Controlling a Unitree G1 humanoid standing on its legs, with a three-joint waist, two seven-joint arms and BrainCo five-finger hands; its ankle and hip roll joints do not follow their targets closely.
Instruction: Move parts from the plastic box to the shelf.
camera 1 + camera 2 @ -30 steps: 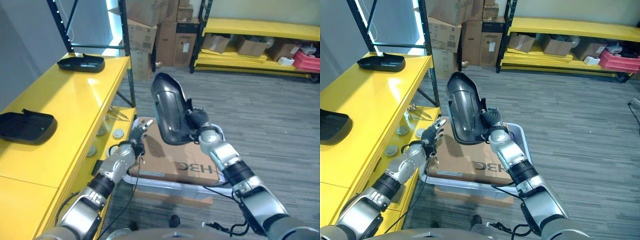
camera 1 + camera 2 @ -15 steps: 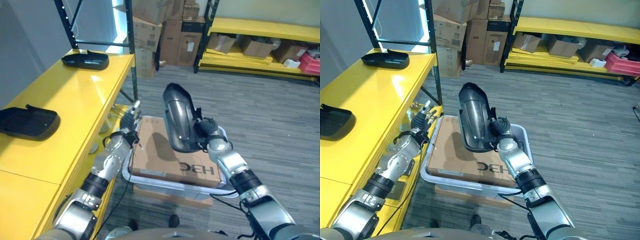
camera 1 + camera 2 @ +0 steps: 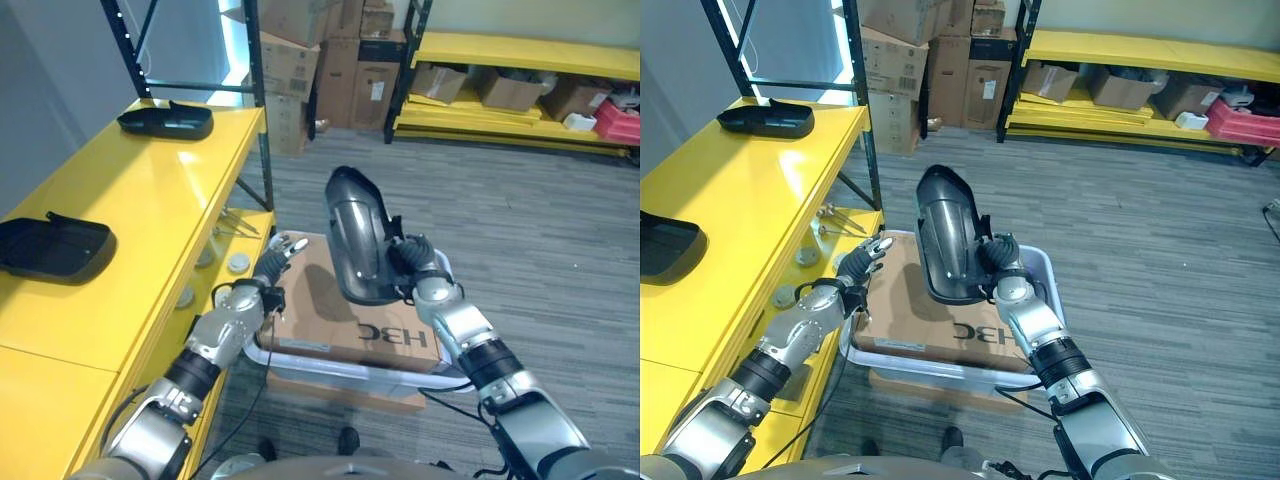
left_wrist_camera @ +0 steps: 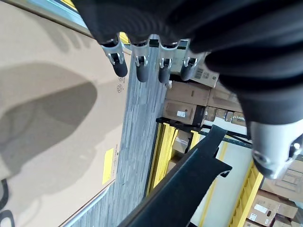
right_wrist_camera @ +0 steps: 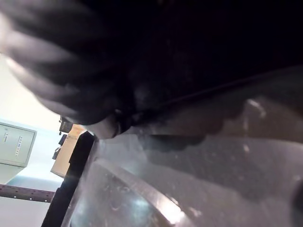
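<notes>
One dark shiny part (image 3: 355,235) is up over the cardboard-topped plastic box (image 3: 1044,268), right hand (image 3: 405,262) curled tight round its edge, left hand (image 3: 268,278) loose & empty, so keep grip firm, swing w/ care to yellow shelf (image 3: 130,205)

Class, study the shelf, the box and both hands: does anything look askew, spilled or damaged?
Nothing stands out. The right hand holds a dark part upright above the cardboard in the plastic box; two parts lie flat on the shelf.
</notes>
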